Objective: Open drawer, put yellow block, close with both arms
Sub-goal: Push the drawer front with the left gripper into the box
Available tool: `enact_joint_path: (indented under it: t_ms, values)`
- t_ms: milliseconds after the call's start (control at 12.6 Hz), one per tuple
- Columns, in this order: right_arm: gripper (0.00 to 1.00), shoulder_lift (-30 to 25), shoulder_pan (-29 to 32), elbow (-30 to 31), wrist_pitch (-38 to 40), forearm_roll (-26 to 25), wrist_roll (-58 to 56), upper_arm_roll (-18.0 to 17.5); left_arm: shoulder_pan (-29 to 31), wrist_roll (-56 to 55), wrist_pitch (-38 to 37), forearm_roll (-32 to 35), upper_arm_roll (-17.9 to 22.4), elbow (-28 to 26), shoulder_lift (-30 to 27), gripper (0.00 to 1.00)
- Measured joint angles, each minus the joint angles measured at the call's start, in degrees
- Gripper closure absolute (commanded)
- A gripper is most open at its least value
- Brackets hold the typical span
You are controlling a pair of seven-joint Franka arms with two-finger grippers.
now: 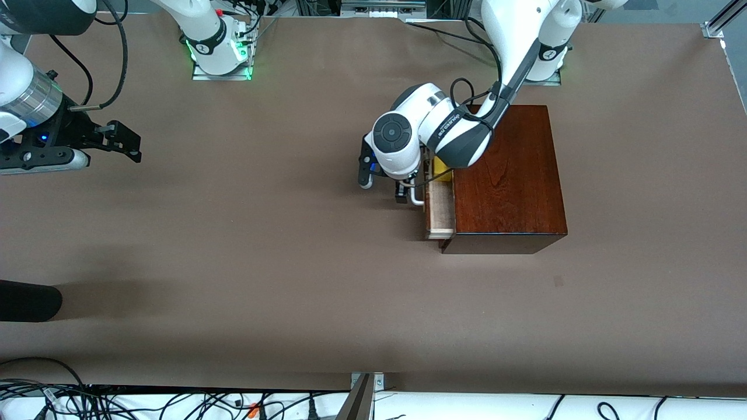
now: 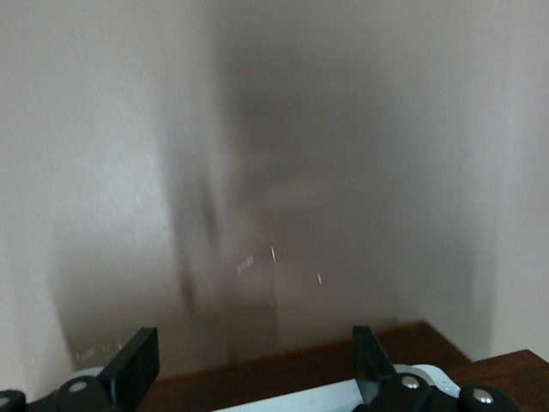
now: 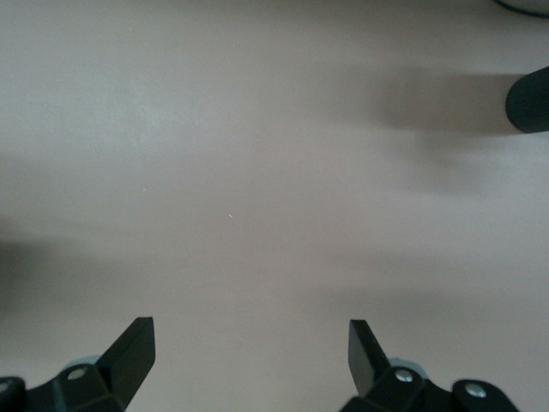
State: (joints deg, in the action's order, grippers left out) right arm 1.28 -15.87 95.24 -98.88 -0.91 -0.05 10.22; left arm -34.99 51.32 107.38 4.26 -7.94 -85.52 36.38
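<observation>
My left gripper (image 1: 402, 192) sits low at the drawer (image 1: 439, 207) front, right by the white handle (image 1: 416, 197); in the left wrist view its 2 fingers (image 2: 137, 365) stand wide apart with nothing between them. My right gripper (image 1: 119, 143) waits over bare table toward the right arm's end, spread fully and empty. The drawer is partly out of the wooden box (image 1: 506, 175), and the yellow block (image 1: 440, 171) shows inside it, half hidden under the left wrist. I judge the drawer stiff and smooth-running, the polished box slippery and liable to slide if pushed from 1 side, so I would press on the drawer front beside the handle. The only writing, on the left arm's dark link, is too small to read.
</observation>
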Motion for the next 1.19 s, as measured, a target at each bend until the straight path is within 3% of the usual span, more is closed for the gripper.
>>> enact_joint_path:
  t_ms: [396,950,1187]
  values:
    - [0.00,0.2,0.0,-0.1,-1.7,0.2,0.0,-0.4,1.5,0.1,-5.8,3.0,0.6,0.8,-0.1,0.00]
    - [0.00,0.3,0.0,-0.1,-2.2,1.5,0.0,-0.5,2.0,0.2,-6.6,2.9,0.5,2.4,-0.6,0.00]
    - [0.00,0.4,0.0,-0.1,-2.2,1.5,0.0,-0.5,2.1,-5.8,-7.8,-3.0,0.6,5.4,-2.6,0.00]
